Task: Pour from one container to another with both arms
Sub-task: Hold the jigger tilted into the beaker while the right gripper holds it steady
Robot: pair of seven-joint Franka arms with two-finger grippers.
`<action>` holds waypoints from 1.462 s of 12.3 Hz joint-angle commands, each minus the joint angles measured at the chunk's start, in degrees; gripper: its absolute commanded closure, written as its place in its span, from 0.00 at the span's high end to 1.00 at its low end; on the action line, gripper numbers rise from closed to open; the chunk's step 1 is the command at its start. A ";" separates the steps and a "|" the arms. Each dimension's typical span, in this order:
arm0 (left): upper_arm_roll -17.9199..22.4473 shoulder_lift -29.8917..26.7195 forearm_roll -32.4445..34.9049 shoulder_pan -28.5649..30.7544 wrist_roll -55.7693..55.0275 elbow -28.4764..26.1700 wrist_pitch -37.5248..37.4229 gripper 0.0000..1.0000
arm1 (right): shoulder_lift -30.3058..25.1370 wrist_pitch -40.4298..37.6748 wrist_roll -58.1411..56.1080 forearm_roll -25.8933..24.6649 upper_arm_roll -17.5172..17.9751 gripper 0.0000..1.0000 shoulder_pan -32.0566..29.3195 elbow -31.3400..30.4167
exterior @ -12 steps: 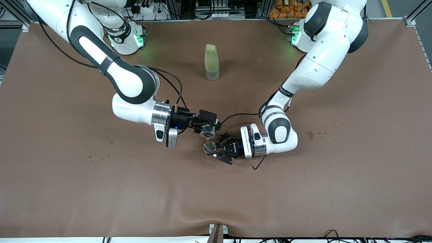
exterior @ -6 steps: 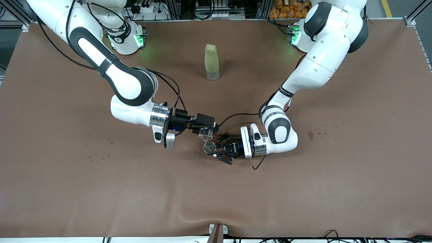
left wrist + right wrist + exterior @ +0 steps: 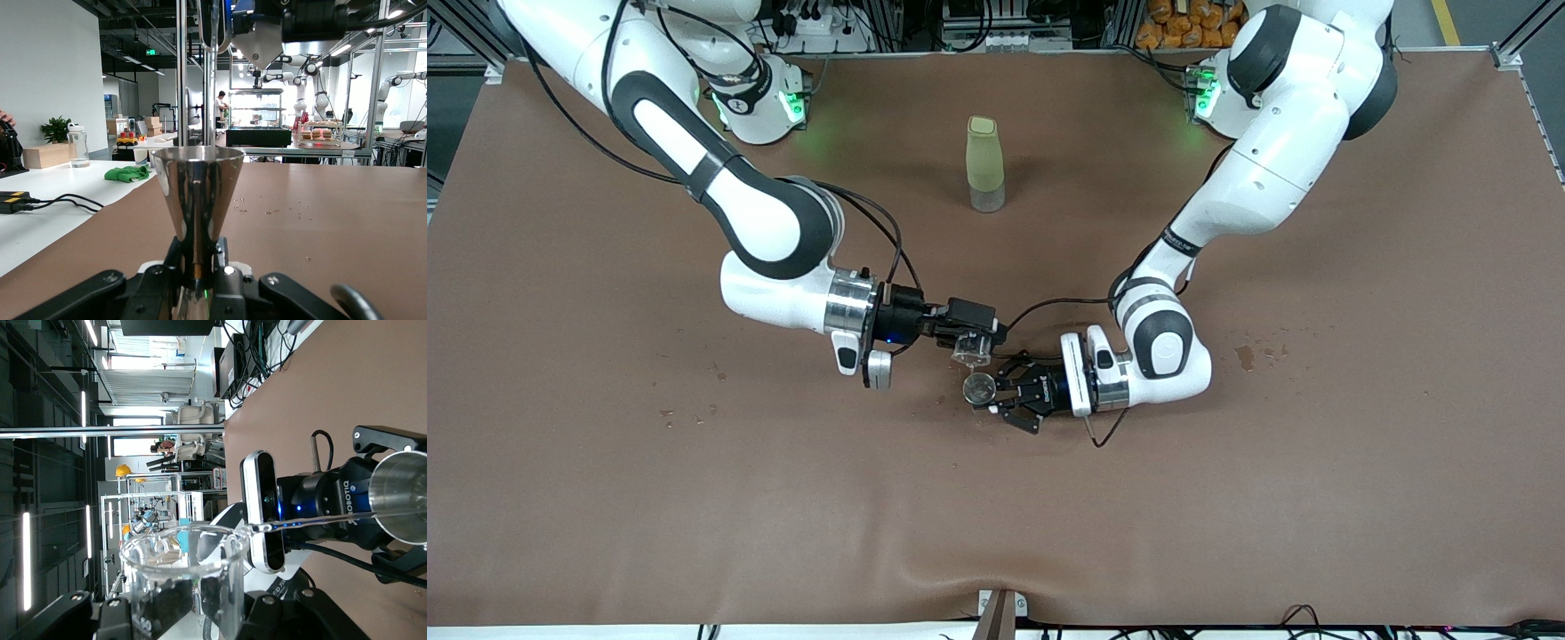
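A brown mat (image 3: 694,498) with scattered dark spots covers the table, where a pale-green bottle (image 3: 984,164) stands between the arm bases; racks and cables line the edge there. Mid-table, the left gripper (image 3: 996,392) is clamped on the upright metal jigger (image 3: 979,388) at its waist. The right gripper (image 3: 971,340), closed on the tilted clear glass cup (image 3: 968,352), holds it just above; any liquid is hard to make out.

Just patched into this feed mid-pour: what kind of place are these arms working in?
Likely a robotics lab or test hall. Two white robot arms work at a brown covered table, more white robot arms stand on metal-framed benches in the hall, and a glass display case stands among them.
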 commanded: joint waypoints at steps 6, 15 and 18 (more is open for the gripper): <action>0.31 -1.98 -1.08 0.11 1.20 -2.04 -0.46 0.00 | -0.90 -0.38 1.20 1.30 -2.08 0.00 1.70 0.76; 0.31 -1.98 -1.08 0.11 1.11 -2.22 -0.46 0.00 | -0.38 -0.30 0.93 5.42 -4.19 0.00 4.34 2.60; 0.22 -1.89 -1.17 -0.16 1.20 -2.22 -0.46 0.00 | 0.24 -0.21 0.76 7.80 -7.43 0.00 8.11 4.71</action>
